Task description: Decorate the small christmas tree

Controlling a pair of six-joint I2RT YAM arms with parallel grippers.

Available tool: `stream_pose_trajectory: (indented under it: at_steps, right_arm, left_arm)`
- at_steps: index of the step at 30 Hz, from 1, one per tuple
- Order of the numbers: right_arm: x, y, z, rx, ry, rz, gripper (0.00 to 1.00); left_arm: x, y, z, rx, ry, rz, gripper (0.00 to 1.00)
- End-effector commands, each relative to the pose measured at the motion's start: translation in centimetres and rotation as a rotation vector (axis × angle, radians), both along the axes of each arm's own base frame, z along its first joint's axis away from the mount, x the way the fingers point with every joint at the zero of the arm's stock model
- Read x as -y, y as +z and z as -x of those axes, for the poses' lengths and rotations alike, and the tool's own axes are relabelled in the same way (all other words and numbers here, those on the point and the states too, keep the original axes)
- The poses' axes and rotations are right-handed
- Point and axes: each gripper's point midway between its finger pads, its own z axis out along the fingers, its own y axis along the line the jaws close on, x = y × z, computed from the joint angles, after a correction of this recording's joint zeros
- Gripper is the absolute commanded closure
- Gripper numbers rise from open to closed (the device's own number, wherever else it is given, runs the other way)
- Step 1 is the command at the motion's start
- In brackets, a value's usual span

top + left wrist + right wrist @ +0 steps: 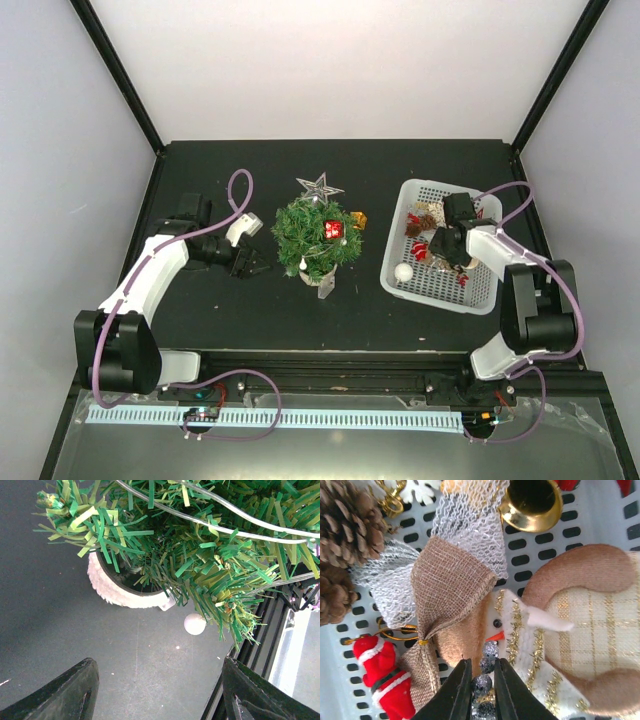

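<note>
- your right gripper point(483, 663) pinches silver glitter beads point(481, 685); the burlap bow point(445, 580) beside them may snag as you lift.
- left gripper point(159, 672) stands open by the small christmas tree point(200, 555).

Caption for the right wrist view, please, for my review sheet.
Right fingers pinch a silver glitter sprig in the white basket, among a burlap bow, pine cones, gold bell and Santa figure.

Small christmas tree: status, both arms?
Left jaws open, empty, beside small christmas tree. Right jaws pinching silver beads in white basket. Tree upright, star on top. Nothing between basket and tree.
</note>
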Motion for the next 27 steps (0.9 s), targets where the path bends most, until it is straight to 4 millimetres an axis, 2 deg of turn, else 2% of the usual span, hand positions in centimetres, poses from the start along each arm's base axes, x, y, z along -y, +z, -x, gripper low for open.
stream_pose_trajectory:
  at_steps: [1,9,14,18,23,27]
  right_arm:
    - [0.9,1.9,0.1,0.048,-0.011,0.033,0.85]
    - [1.2,4.3,0.9,0.100,-0.007,0.042,0.90]
    - [0.7,6.5,1.6,0.150,0.013,0.032,0.91]
    - [0.0,9.4,2.2,0.213,0.051,0.059,0.91]
    - [-3.1,13.8,2.8,0.289,0.145,0.054,0.91]
    - [-7.3,17.7,3.5,0.364,0.244,0.036,0.91]
  left_arm:
    - [0.1,0.6,-0.1,0.025,0.001,0.019,0.32]
    - [0.0,1.4,0.1,0.066,0.004,0.012,0.32]
    - [0.0,1.2,0.1,0.062,0.003,0.012,0.31]
    - [0.0,1.2,0.1,0.063,0.002,0.013,0.31]
    - [0.0,1.2,0.0,0.062,0.003,0.013,0.31]
    - [0.0,1.1,0.0,0.060,0.005,0.013,0.31]
